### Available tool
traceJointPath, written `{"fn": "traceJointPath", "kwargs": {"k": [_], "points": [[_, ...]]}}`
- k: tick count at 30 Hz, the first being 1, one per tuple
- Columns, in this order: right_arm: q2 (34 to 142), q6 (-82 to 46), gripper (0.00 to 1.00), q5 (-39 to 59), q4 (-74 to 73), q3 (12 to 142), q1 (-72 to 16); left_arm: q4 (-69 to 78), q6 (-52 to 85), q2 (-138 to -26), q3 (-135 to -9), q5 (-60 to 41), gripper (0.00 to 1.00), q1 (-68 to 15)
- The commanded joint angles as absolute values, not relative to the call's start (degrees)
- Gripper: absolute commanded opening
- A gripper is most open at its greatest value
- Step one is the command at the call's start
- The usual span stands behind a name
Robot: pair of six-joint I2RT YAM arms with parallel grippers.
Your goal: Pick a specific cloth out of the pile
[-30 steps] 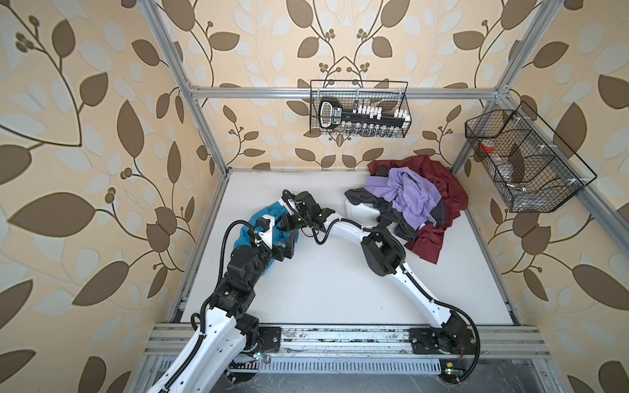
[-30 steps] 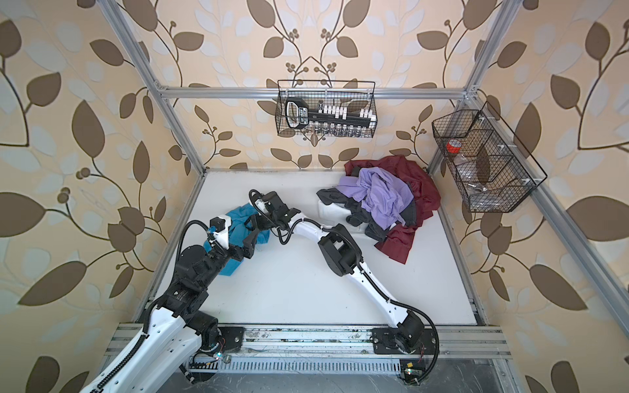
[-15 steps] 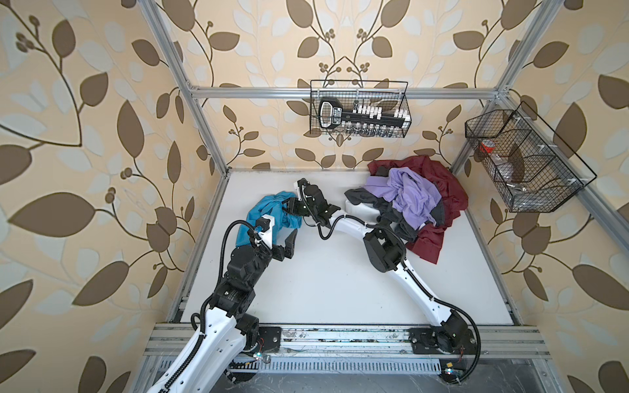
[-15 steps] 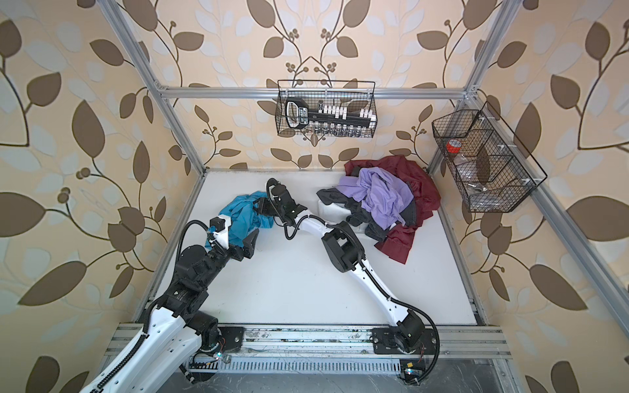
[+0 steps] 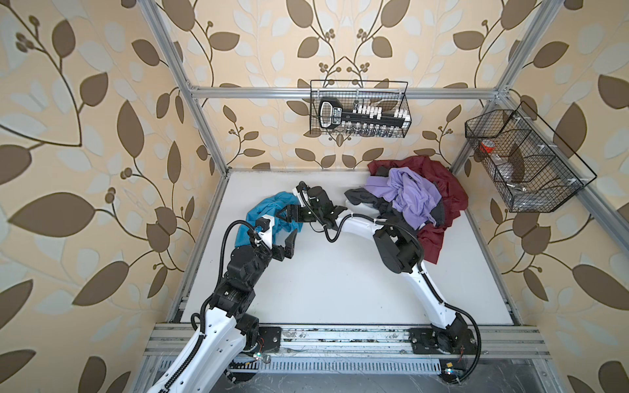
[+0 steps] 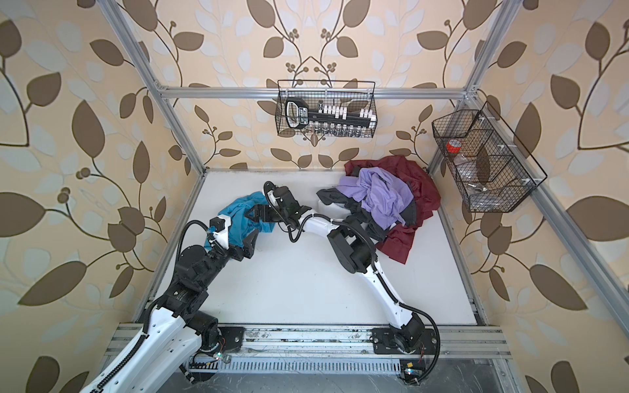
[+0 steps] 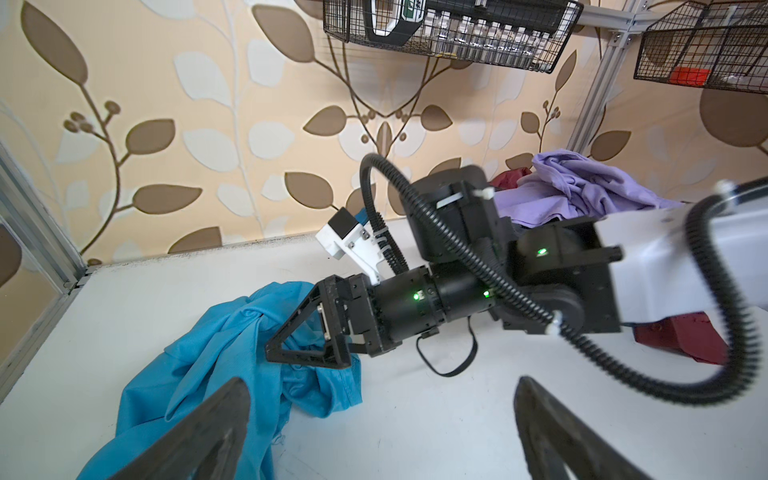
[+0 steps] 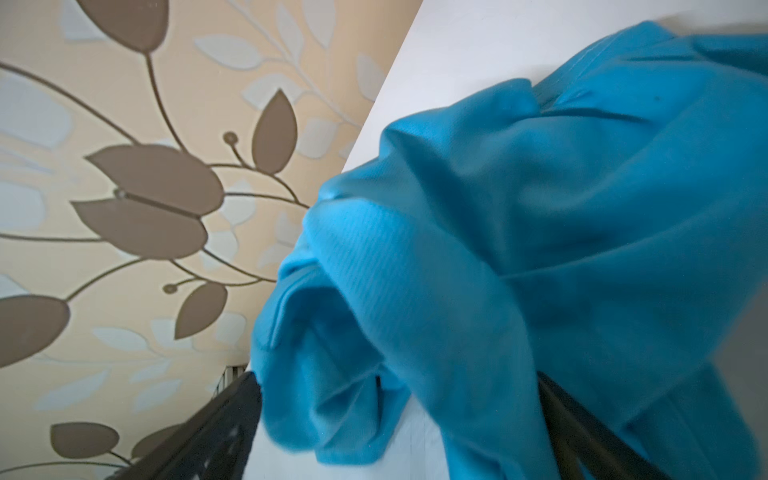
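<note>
Starting nearest the front rail, the left gripper (image 5: 279, 242) hovers low over the white table (image 5: 340, 289) with its 2 fingers spread wide and nothing between them. The turquoise cloth (image 5: 269, 209) lies just ahead of those tips and off to their left. Its long axis runs on a slant from the table's left edge up toward the far middle. At that far end the right gripper (image 7: 291, 332) reaches across the middle, its 2 fingers (image 8: 582, 424) parted wide, a raised fold of the cloth (image 8: 540, 208) sitting loose between them and not pinched. Farther back, in the right corner, the pile (image 5: 412, 197) lies well apart from the cloth. Judging by this, the left gripper is better placed for the near end, and the right could snag the fold unless it lifts clear.
</note>
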State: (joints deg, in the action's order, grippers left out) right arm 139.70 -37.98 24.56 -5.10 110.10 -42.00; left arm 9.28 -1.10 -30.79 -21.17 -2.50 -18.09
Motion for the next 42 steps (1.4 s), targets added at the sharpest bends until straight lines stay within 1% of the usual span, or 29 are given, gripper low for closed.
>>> {"fn": "traceJointPath", "kwargs": {"k": [1, 4, 7, 10, 13, 15, 17, 22, 24, 26, 29, 32, 35, 38, 40, 42], "points": [[132.49, -29.76, 1.00, 19.77, 5.27, 105.94, -42.20, 11.82, -0.79, -30.15, -21.40, -2.44, 0.99, -18.72], [125.37, -25.08, 1.00, 16.73, 10.62, 99.84, -42.12, 11.70, -0.96, -30.28, -21.36, -2.21, 0.99, -18.72], [116.52, -21.94, 1.00, 12.79, 12.41, 90.30, -41.02, 11.34, -1.13, -30.56, -21.46, -2.06, 0.99, -18.81], [106.91, -19.97, 1.00, 11.01, 12.38, 80.11, -37.73, 11.00, -1.14, -31.00, -21.67, -1.91, 0.99, -18.90], [97.27, -17.30, 1.00, 6.52, 12.60, 71.27, -33.88, 10.89, -1.57, -31.93, -21.62, -1.24, 0.99, -19.04], [89.81, -15.55, 1.00, 4.16, 12.49, 66.15, -30.86, 10.94, -1.80, -33.20, -21.67, -0.14, 0.99, -19.00], [82.92, -13.03, 1.00, 4.31, 12.14, 61.13, -26.09, 10.27, -1.87, -34.99, -22.27, 1.12, 0.99, -19.03], [70.98, -8.17, 1.00, 4.72, 11.34, 53.24, -12.53, 9.86, -2.23, -41.13, -23.68, 4.18, 0.99, -18.98], [67.33, -5.79, 1.00, 3.50, 6.93, 48.58, -8.54, 11.04, -2.33, -43.58, -23.56, 6.89, 0.99, -18.98], [63.84, -4.06, 1.00, 2.37, -2.01, 41.62, -5.24, 13.17, -1.97, -46.71, -23.40, 11.87, 0.99, -18.90], [62.23, -4.24, 1.00, -0.20, -15.93, 33.19, -1.52, 16.77, -0.80, -52.56, -23.37, 20.34, 0.99, -18.42], [64.51, -3.67, 1.00, -3.21, -27.57, 26.80, 0.35, 20.57, -0.45, -59.88, -23.82, 25.96, 0.99, -17.76], [69.32, -4.25, 1.00, -4.86, -33.07, 24.48, 1.21, 26.79, -0.79, -67.65, -23.14, 32.33, 0.99, -17.67], [74.08, -5.41, 0.99, -5.01, -39.16, 22.64, 1.37, 37.62, -1.83, -73.93, -20.26, 37.27, 0.99, -17.67], [76.49, -5.41, 0.99, -5.10, -42.81, 21.56, 1.35, 41.23, -2.50, -76.74, -19.84, 38.95, 0.99, -17.67], [78.43, -5.45, 0.99, -6.22, -45.93, 20.56, 1.37, 40.85, -2.84, -77.72, -20.75, 38.40, 0.99, -17.49]]}}
